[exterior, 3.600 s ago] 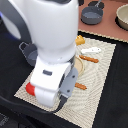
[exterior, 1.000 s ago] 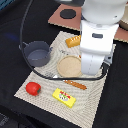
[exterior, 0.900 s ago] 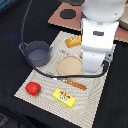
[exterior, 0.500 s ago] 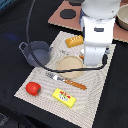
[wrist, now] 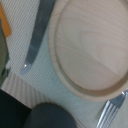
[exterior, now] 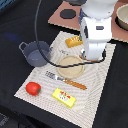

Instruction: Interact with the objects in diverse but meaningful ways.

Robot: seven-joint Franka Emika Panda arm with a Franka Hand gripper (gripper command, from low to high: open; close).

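Note:
My gripper [exterior: 92,58] hangs low over the striped placemat, at the right rim of a round wooden plate [exterior: 70,66]; its fingers are hidden under the white hand. The wrist view is filled by that plate [wrist: 92,47], with a silver blade [wrist: 36,37] and fork tines [wrist: 113,109] beside it. A golden bread loaf [exterior: 74,41] lies just behind the plate. The grey-blue two-handled pot [exterior: 36,53] stands at the mat's left edge. The red tomato [exterior: 33,88] and the yellow butter block [exterior: 64,97] sit at the front.
A fork [exterior: 53,76] lies in front of the plate and an orange-handled knife [exterior: 76,83] at its back right. A brown board [exterior: 57,19] at the back carries a dark round disc [exterior: 67,12] and a pale bowl [exterior: 123,16]. A black cable [exterior: 40,30] arcs over the pot.
The arm has left the front of the mat, where it hid the items, and now stands at the back right. Over the last second it only drifted slightly backward.

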